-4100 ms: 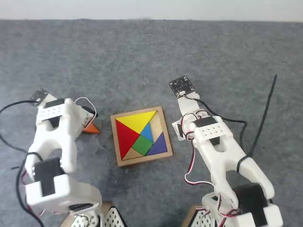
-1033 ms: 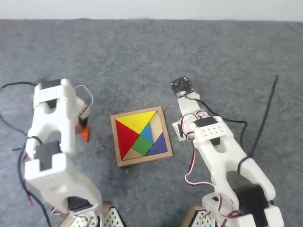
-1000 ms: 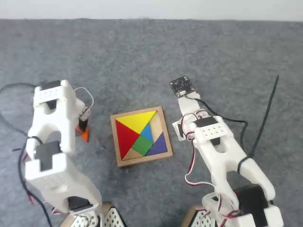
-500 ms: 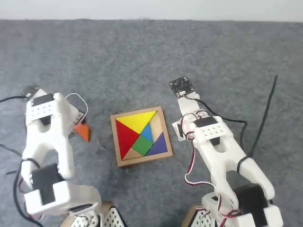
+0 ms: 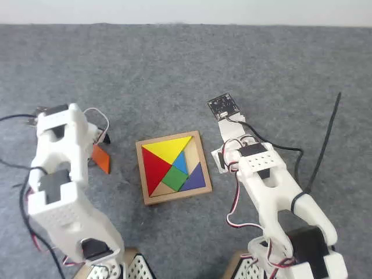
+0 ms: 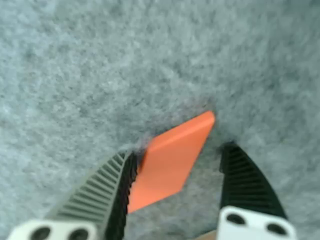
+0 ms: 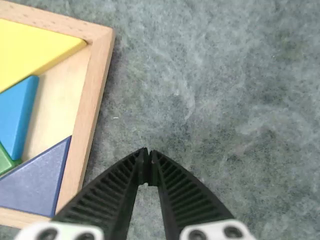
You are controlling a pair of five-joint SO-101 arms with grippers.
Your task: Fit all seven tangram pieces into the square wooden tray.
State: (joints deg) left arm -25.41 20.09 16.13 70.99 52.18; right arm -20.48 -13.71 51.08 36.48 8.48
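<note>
1. The left pincer [image 6: 180,152] is standing with its 2 fingers spread apart, gripping nothing.
2. The orange piece [image 6: 172,160] is lying on the grey carpet [image 6: 100,60] between these fingers, close against 1 finger and apart from the other.
3. The right pincer [image 7: 148,152] is resting pressed together and empty, just beside the rim of the wooden tray [image 7: 95,100].
4. In the tray, 5 pieces are lying: yellow piece [image 5: 167,148], red piece [image 5: 153,168], green piece [image 5: 174,178], blue piece [image 5: 181,163] and purple piece [image 5: 196,177], with bare wood showing on the side nearest the right pincer.

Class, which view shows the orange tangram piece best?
The left wrist view: the orange piece lies flat on carpet between the open fingers of the left gripper. The high view shows it small beside the left arm; the right wrist view faces the tray.
</note>
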